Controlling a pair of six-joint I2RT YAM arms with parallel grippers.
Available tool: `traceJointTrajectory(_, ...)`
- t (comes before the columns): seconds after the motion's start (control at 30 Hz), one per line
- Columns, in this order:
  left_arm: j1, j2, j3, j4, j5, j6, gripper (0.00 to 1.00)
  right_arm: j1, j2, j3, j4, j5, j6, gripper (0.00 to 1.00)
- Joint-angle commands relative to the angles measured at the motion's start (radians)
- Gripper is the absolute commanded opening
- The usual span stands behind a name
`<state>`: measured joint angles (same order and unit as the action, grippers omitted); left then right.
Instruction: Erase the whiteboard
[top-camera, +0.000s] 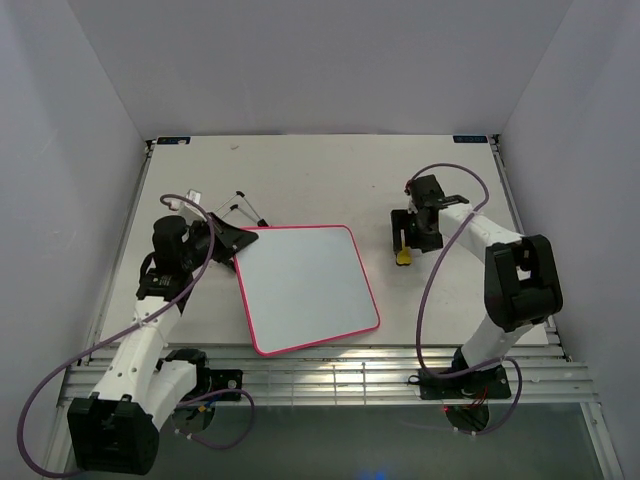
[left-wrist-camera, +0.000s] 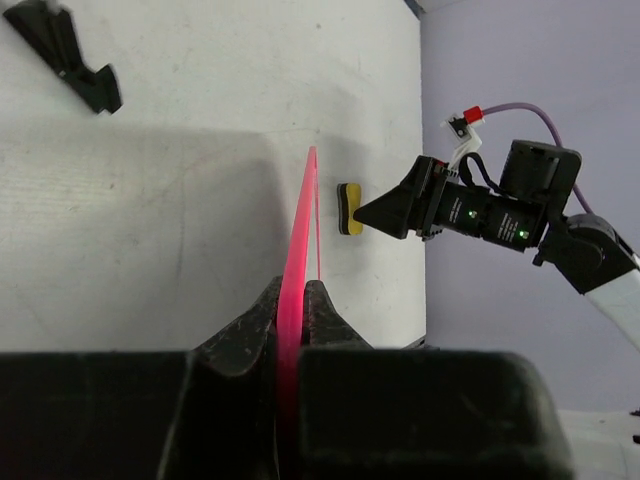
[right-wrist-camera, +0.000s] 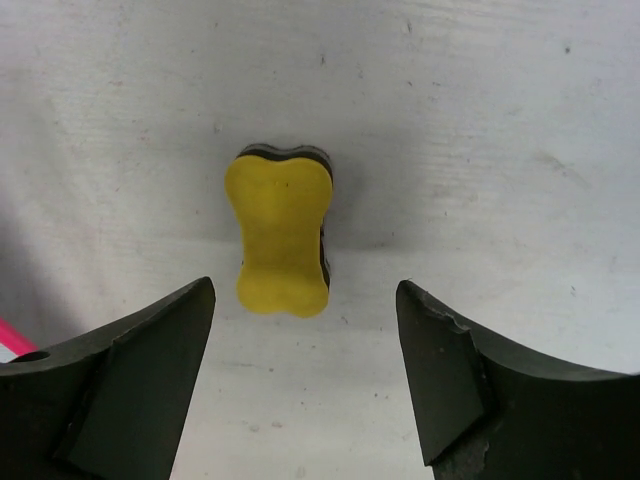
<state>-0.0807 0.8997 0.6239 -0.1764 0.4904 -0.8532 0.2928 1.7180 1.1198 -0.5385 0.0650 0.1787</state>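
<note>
Whiteboard (top-camera: 305, 288) lies skewed near the middle of the table (top-camera: 330, 175), towards the front edge, its face blank white; left gripper (top-camera: 232, 243) is clamped on the pink rim at the board's far-left corner; right gripper (top-camera: 405, 238) hangs with jaws apart over the sponge (top-camera: 402, 257), which rests on the table just right of the board, touching neither finger.

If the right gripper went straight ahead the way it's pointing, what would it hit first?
Probably the yellow eraser, which lies just ahead of the right gripper between its open jaws, and after that the table.
</note>
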Motion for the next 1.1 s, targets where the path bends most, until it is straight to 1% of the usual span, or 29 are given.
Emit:
traceJointTrajectory(0.0, 0.001, -0.053, 0.048, 0.138, 0.040, 0.138, 0.00, -0.001, -0.115, -0.027, -0.035, 0.009, 0.005, 0.79)
traceJointTrajectory(0.2, 0.001, -0.039, 0.089, 0.207, 0.099, 0.141, 0.00, -0.001, -0.303, -0.090, -0.090, 0.039, 0.007, 0.81)
traceJointTrajectory(0.37, 0.001, -0.001, 0.186, 0.183, 0.115, 0.186, 0.00, -0.001, -0.429, -0.123, -0.092, -0.019, 0.021, 0.83)
traceJointTrajectory(0.43, 0.001, 0.001, 0.203, 0.196, 0.106, 0.194, 0.00, -0.001, -0.483, -0.136, -0.071, -0.047, 0.024, 0.84)
traceJointTrajectory(0.5, 0.001, -0.004, 0.217, 0.245, 0.094, 0.186, 0.00, -0.001, -0.514, -0.141, -0.060, -0.054, 0.025, 0.84)
traceJointTrajectory(0.73, 0.001, 0.025, 0.286, 0.366, 0.063, 0.174, 0.00, -0.001, -0.540, -0.166, -0.020, -0.117, 0.016, 0.89)
traceJointTrajectory(0.77, 0.001, 0.039, 0.289, 0.415, 0.069, 0.172, 0.00, -0.001, -0.543, -0.170, -0.014, -0.122, 0.015, 0.91)
traceJointTrajectory(0.83, 0.002, 0.057, 0.304, 0.458, 0.076, 0.181, 0.00, -0.001, -0.549, -0.175, -0.005, -0.139, 0.013, 0.91)
traceJointTrajectory(0.93, 0.001, 0.093, 0.313, 0.554, 0.074, 0.193, 0.00, -0.003, -0.558, -0.179, 0.000, -0.160, 0.008, 0.97)
traceJointTrajectory(0.97, 0.001, 0.102, 0.315, 0.581, 0.076, 0.206, 0.00, -0.001, -0.561, -0.183, 0.003, -0.163, 0.007, 0.95)
traceJointTrajectory(1.0, 0.001, 0.122, 0.318, 0.622, 0.064, 0.218, 0.00, -0.001, -0.570, -0.184, 0.008, -0.171, 0.005, 0.90)
traceJointTrajectory(1.07, 0.001, 0.146, 0.345, 0.644, 0.054, 0.270, 0.00, -0.001, -0.578, -0.190, 0.011, -0.183, 0.005, 0.90)
